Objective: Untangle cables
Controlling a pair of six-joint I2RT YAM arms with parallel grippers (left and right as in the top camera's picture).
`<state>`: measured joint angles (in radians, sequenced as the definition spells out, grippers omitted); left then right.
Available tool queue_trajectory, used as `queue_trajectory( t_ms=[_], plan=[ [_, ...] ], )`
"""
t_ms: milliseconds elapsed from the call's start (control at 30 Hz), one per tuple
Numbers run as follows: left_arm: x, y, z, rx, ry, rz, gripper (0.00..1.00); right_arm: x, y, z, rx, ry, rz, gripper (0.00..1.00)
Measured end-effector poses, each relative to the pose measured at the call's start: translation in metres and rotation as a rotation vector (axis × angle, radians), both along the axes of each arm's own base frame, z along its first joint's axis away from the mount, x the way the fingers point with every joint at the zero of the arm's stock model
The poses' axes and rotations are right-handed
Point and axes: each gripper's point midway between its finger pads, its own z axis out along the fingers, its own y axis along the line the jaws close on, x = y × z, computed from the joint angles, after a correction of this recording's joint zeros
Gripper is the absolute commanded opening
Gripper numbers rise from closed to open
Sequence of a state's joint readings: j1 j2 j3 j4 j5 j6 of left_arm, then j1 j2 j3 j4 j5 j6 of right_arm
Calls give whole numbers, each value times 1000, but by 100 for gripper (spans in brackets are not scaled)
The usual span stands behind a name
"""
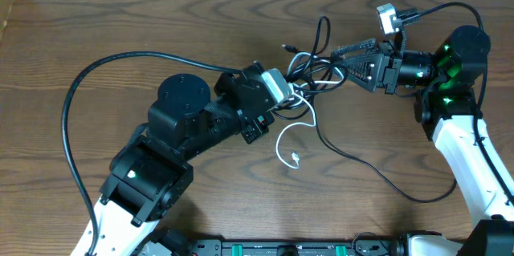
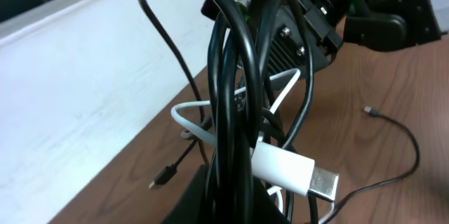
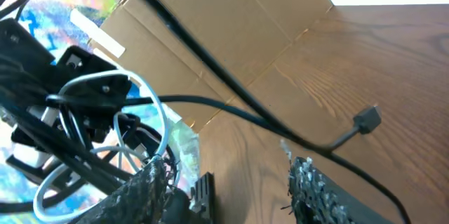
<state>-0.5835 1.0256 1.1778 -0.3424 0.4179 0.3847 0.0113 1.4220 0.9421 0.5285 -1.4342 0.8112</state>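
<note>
The black cable [image 1: 320,70] and white cable [image 1: 281,140] are tangled at the table's middle. My left gripper [image 1: 281,87] is shut on a bunch of black cable loops [image 2: 235,90] and holds them upright. The white cable's USB plug [image 2: 295,171] lies across that bunch. The white cable's small plug [image 1: 295,160] hangs in the air. My right gripper [image 1: 353,57] is open just right of the tangle. In the right wrist view its fingers [image 3: 231,189] are spread, with the tangle [image 3: 105,119] at left and a black plug [image 3: 368,120] hanging beyond.
A loose length of black cable [image 1: 418,198] trails to the front right. The left arm's thick black cable [image 1: 72,103] arcs over the left of the table. A cardboard box [image 3: 210,41] stands beyond the table. A black rail [image 1: 321,248] runs along the front edge.
</note>
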Motion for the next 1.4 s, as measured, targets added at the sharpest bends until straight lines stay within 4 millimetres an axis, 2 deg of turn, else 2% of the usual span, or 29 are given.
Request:
queue_trajectory(
  t_ms=[267, 467, 600, 767, 933, 1200, 1400],
  plan=[
    [-1, 0, -3, 75, -86, -35, 8, 11, -2, 1, 20, 101, -61, 59],
    [2, -2, -9, 109, -104, -47, 8, 13, -3, 13, 41, 74, -79, 63],
    [3, -3, -11, 118, -107, -51, 7, 10, 0, 19, 49, 58, -68, 64],
    [4, -4, -12, 127, -113, -55, 7, 1, 14, 18, 46, 63, -16, 65],
    [4, -4, -12, 128, -116, -57, 8, -2, 17, 18, 44, 57, -1, 67],
    [1, -9, -4, 97, -139, -94, 7, -11, 26, 17, 34, 29, 47, 67],
    [3, -12, -7, 98, -135, -100, 8, -17, 34, 15, 28, 16, 81, 59]
  ],
)
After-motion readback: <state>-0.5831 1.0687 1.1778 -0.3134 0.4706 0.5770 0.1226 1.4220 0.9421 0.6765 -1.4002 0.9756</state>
